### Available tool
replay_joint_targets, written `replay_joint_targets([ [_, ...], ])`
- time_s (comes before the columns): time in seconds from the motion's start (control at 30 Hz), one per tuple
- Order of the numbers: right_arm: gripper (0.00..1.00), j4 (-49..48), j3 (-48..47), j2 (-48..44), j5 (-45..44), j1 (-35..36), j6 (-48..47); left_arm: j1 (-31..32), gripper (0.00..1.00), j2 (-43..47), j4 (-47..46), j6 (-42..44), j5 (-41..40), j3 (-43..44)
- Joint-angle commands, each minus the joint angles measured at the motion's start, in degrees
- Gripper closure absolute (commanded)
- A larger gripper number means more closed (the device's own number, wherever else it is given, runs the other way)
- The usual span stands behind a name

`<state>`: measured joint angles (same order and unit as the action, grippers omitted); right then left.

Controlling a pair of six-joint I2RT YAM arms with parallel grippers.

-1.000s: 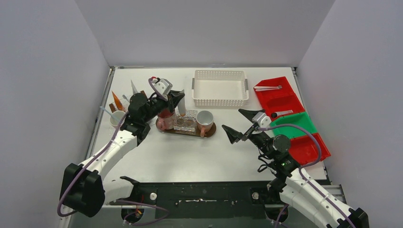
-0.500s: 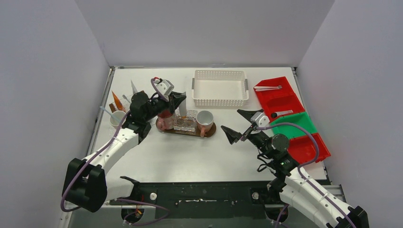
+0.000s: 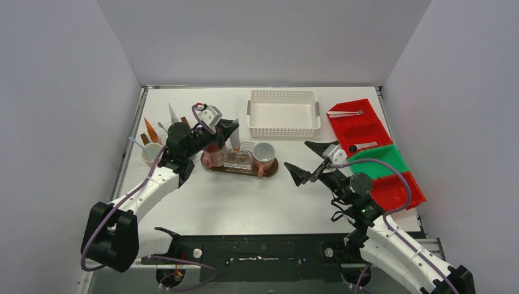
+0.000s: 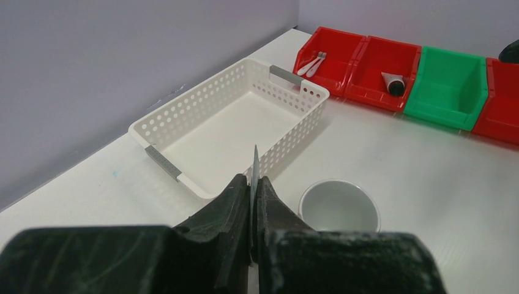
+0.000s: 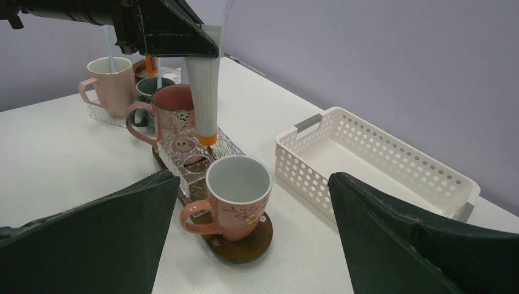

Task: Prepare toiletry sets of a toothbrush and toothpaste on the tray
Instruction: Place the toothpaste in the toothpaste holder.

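The left gripper (image 5: 207,48) pinched the tube (image 5: 202,92) by its flat crimped tail, cap hanging down. Light and squashy, it likely handled best there; the right gripper (image 3: 298,157) stood wide, empty.

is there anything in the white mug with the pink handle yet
No, the right wrist view looks straight into the white mug and its inside is bare.

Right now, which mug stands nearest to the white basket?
The empty mug with the pink handle, at the right end of the brown tray; the cartoon-face mug, dark green mug and pinkish mug stand farther away.
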<state>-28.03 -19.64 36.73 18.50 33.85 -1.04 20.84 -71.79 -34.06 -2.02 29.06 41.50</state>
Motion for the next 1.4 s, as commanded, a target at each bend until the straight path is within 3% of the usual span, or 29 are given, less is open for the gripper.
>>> replay_joint_targets([
  [0.0, 0.00, -5.2, 0.5, 0.3, 0.7, -0.1, -0.8, -0.7, 1.00, -0.4, -6.3, 1.2, 1.6, 0.2],
  [0.7, 0.00, -5.5, 0.7, 0.9, 1.3, -0.1, -0.9, -1.2, 1.00, -4.9, -9.2, 3.8, 3.3, -2.1],
  [1.37, 0.00, -5.4, 0.8, 0.6, 1.3, -0.1, -1.1, -1.4, 0.97, -9.1, -17.4, 0.4, 5.4, -5.0],
])
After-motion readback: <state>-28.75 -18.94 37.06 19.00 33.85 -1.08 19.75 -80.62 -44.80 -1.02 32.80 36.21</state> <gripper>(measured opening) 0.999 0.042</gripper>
